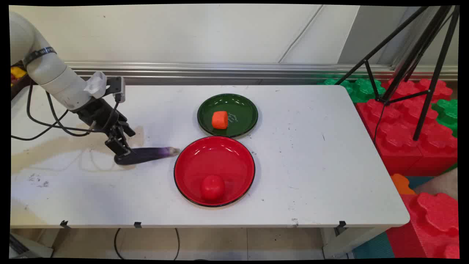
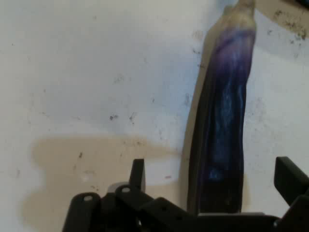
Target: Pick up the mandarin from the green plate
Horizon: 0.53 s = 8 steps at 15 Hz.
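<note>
Fingers (image 2: 137, 174) stand wide on both sides of the purple eggplant (image 1: 146, 154), left of the red plate (image 1: 234, 161) on the tabletop (image 1: 311, 165); nothing held.

Two views: one fixed above the table, one carried on the hand.
The table (image 1: 311, 154) is seen from above its near side, faced toward the back wall (image 1: 183, 33). The hand view is aimed closely down along the gripper (image 2: 212, 181); the purple eggplant (image 1: 146, 154) (image 2: 224, 121) and surrounding tabletop are shared.
</note>
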Each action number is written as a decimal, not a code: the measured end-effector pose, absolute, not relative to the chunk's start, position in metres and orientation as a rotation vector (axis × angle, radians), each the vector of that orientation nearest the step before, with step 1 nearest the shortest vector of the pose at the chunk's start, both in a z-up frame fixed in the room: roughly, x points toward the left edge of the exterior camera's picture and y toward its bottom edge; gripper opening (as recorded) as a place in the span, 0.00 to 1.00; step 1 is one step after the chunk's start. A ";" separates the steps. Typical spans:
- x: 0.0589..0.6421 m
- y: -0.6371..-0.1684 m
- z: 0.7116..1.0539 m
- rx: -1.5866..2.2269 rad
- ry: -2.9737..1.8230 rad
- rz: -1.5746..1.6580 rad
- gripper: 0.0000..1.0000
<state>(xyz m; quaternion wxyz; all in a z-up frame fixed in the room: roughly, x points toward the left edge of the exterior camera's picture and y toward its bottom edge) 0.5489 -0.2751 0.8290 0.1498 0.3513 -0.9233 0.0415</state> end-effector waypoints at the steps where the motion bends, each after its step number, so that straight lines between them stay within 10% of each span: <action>1: 0.549 -0.275 0.831 1.010 -2.649 0.122 1.00; 8: 0.551 -0.269 0.854 1.034 -2.614 0.161 1.00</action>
